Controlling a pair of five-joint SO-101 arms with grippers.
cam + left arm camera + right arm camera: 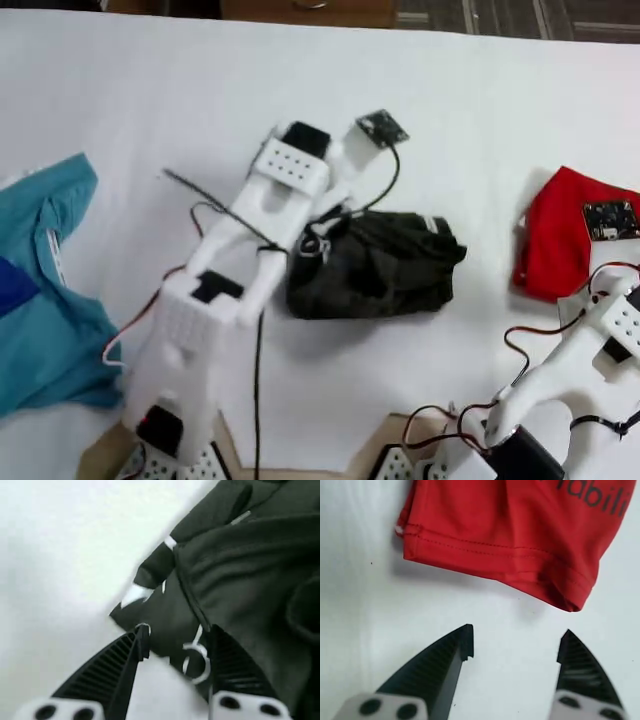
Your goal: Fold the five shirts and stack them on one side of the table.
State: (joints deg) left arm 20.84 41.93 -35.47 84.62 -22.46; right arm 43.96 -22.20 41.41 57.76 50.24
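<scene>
Both arms' jaws are spread: the left gripper (182, 647) straddles the black shirt's (375, 265) edge, and the right gripper (516, 642) hovers over the table (480, 110) beside the red shirt (510, 525).

The white plastic left arm (250, 215) stretches forward, its black-fingered left gripper (180, 647) parted; the right gripper (517, 647) gapes likewise

Black shirt (380, 265), red shirt (555, 232) with dark lettering, teal shirt (55, 335) with a blue patch, white tabletop (480, 90).
</scene>
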